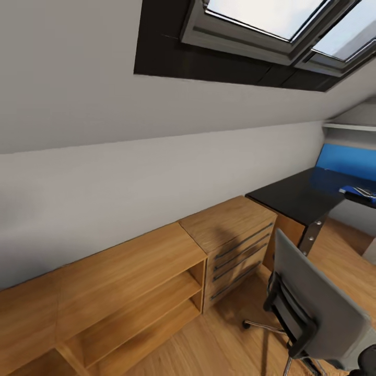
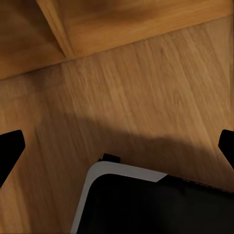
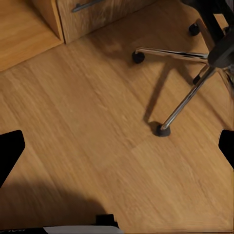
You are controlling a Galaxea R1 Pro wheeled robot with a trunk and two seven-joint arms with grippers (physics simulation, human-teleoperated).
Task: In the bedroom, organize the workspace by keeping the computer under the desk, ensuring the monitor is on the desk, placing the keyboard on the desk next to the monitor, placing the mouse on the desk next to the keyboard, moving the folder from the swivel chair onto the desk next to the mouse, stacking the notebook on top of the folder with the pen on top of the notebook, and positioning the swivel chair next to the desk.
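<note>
The swivel chair (image 1: 313, 303) stands at the lower right of the head view, its grey back toward me, a short way in front of the desk. The glossy black desk (image 1: 292, 198) runs off to the right beyond it. At the desk's far end lies a flat bright blue thing (image 1: 361, 192), cut by the frame edge; I cannot tell whether it is the folder. The chair's chrome star base (image 3: 187, 95) and castors show over the wooden floor. My left gripper (image 2: 117, 148) and my right gripper (image 3: 117, 148) both hang open above the floor, with nothing between the fingers.
A light wooden dresser (image 1: 235, 230) and a low open shelf unit (image 1: 130, 282) line the sloped wall left of the desk. A long blue wall panel (image 1: 347, 159) sits behind the desk, a skylight (image 1: 271, 21) above. My own base (image 2: 146, 204) shows over the floor.
</note>
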